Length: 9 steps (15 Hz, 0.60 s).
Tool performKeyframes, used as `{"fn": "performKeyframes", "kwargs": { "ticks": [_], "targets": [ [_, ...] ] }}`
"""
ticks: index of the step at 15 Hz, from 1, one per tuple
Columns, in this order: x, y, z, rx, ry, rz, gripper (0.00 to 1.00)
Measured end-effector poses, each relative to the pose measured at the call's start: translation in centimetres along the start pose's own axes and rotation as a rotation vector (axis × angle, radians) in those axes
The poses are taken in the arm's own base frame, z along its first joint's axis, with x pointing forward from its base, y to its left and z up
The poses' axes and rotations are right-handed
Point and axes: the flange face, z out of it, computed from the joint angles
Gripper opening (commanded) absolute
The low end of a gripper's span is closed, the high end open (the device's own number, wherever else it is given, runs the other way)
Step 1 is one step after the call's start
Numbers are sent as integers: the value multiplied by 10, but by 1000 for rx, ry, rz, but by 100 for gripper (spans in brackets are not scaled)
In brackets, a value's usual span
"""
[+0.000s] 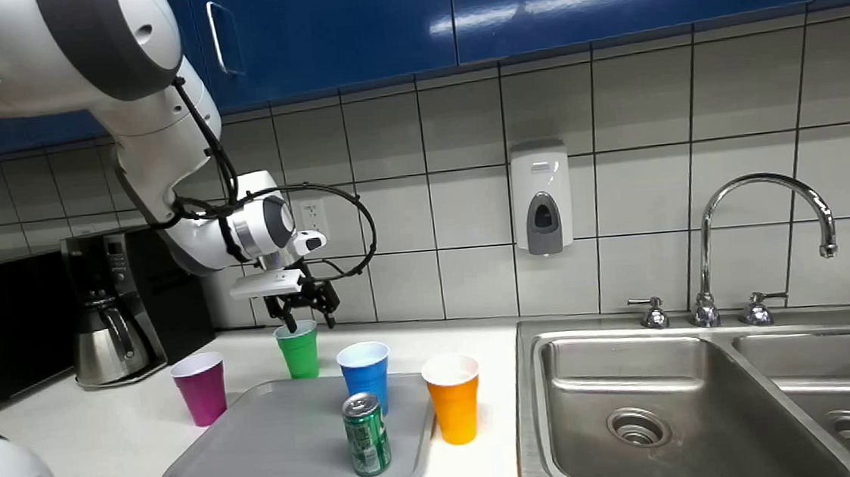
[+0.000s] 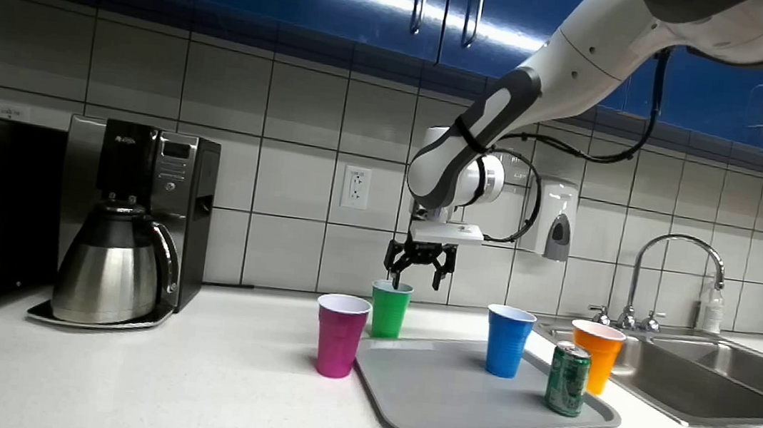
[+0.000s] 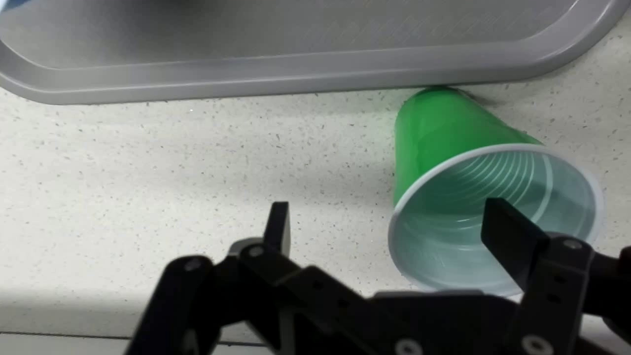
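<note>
In an exterior view, a green can (image 1: 367,440) stands nearest, on a gray tray (image 1: 274,447) on the tabletop (image 1: 107,445). Behind the can, an orange cup (image 1: 455,410) stands beside the tray, a blue cup (image 1: 366,373) on it, a magenta cup (image 1: 204,394) opposite. Just past the tray's far edge stands a green cup (image 1: 300,357). The fingers (image 3: 510,241) are spread wide, one at its mouth, one outside; I cannot tell whether a tip dips in.

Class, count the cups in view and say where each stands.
4: green cup behind the tray by the gripper; blue cup on the tray; magenta cup beside it toward the coffee maker; orange cup beside it toward the sink. None appears hidden.
</note>
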Motion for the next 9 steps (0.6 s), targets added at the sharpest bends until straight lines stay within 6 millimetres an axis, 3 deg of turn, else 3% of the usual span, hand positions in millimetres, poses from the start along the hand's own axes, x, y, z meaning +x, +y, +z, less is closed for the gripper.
{"fn": "performKeyframes", "kwargs": {
  "ticks": [6,7,9],
  "targets": [
    [3,-4,16,-10,-6,5,100],
    [3,-4,17,-10,-7,5,75],
    [4,-5,20,-11,-9,6,66]
  ]
}}
